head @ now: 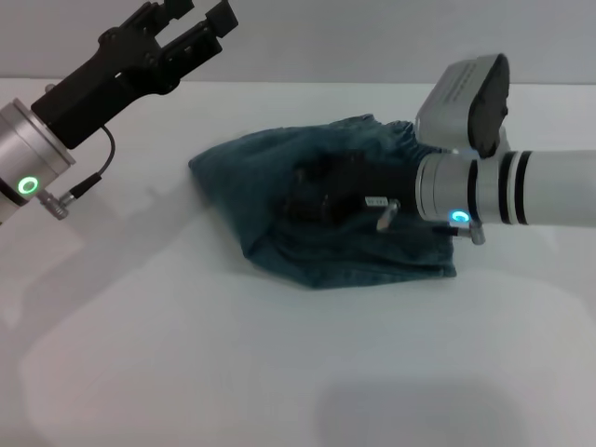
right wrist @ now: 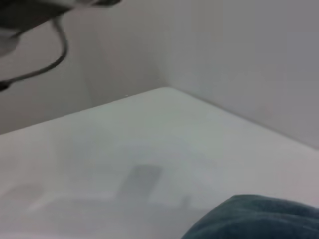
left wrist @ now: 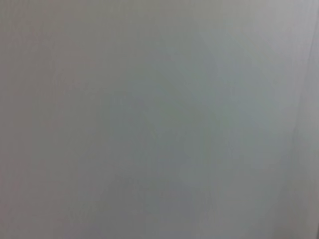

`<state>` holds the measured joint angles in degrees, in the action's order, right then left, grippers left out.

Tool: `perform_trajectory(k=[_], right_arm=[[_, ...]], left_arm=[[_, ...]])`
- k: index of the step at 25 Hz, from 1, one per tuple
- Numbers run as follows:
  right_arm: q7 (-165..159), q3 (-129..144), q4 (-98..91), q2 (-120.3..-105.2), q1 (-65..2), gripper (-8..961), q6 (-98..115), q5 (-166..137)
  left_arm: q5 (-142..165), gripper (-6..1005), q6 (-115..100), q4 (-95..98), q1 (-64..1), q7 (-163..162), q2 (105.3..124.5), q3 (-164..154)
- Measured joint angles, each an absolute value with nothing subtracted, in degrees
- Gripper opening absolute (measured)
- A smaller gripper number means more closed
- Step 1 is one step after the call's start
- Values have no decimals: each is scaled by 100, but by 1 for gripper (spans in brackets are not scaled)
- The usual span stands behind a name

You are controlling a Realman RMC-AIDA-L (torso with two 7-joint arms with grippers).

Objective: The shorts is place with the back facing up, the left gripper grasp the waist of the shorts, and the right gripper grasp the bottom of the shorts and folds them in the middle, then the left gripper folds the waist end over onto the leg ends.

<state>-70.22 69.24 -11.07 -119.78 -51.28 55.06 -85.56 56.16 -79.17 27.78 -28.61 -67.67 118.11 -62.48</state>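
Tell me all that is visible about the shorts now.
The shorts are blue faded denim, lying bunched and folded on the white table, not flat. A gathered band shows at the far edge. The right gripper lies over their middle. The left gripper is raised, apart from them.

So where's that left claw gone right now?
In the head view the left gripper hangs raised at the upper left, its jaws apart and empty, up and to the left of the shorts that the right gripper reaches over.
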Motion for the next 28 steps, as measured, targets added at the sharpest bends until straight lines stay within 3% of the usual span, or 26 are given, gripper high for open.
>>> perform_trajectory(k=[11,20,28], right_arm=[[-7024,7014,-1159,-11948,-5037,660,5824,-8488],[-6260,7111,-2287,-11923,-3463,660,7082,-7780],[-5634,6733,-2296,-11885,-3170,660,6337,-6497]], left_arm=[[5616,847,-7934,2768,-2786,-6767,11805,-6171],[5613,847,-7938,2768,-2750,-6767,11802,-6121],[5607,847,-7962,2768,-2772,-6798,11823,-6151]])
